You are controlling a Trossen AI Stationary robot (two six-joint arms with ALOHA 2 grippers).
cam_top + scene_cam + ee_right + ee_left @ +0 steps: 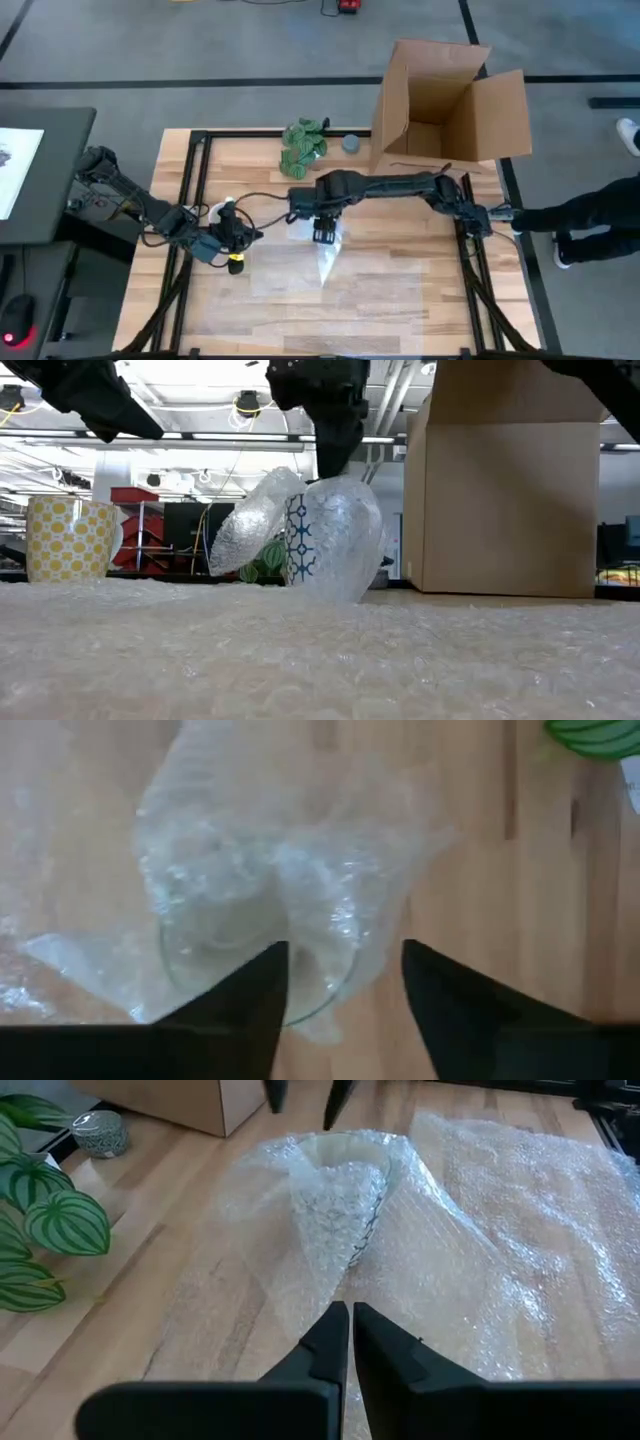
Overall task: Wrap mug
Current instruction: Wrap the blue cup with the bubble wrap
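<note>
While the mug stands near the desk centre, half covered by bubble wrap, the right claw hangs released above it; the left claw, at nine o'clock, is clenched on nothing.

mug mostly hidden under wrap

bubble wrap veils the mug; only a blue pattern shows. the box top is cut off.

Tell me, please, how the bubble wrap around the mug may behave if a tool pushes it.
The bubble wrap looks thin and floppy: it drapes loosely over the mug, so it would probably fold rather than resist. A loose flap sticks out sideways and may spring open. The right tool stands open above it.
</note>
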